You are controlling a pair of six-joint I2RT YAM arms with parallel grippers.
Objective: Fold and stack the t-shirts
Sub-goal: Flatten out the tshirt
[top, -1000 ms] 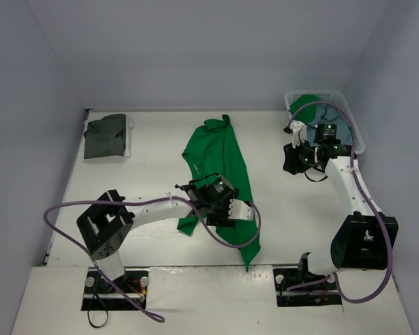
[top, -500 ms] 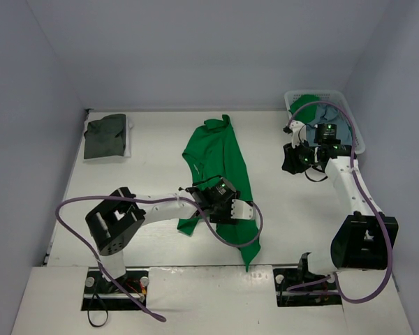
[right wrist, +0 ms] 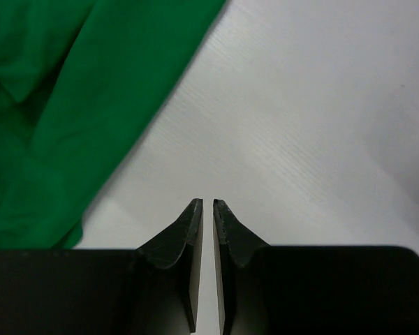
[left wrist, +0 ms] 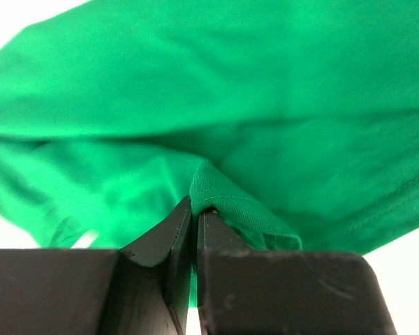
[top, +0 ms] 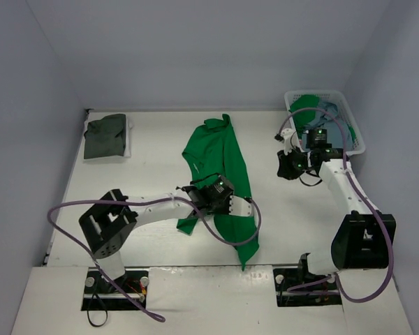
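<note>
left hand (left wrist: 195,209) pinched on a near-end fold of green shirt (top: 220,157), laid lengthwise away; right hand (right wrist: 208,206) narrow, empty, off right.

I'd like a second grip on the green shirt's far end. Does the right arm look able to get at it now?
Probably yes: the right gripper hangs over bare table beside the green shirt, nothing lying between. Its jaws, all but shut and empty, must open first.
</note>
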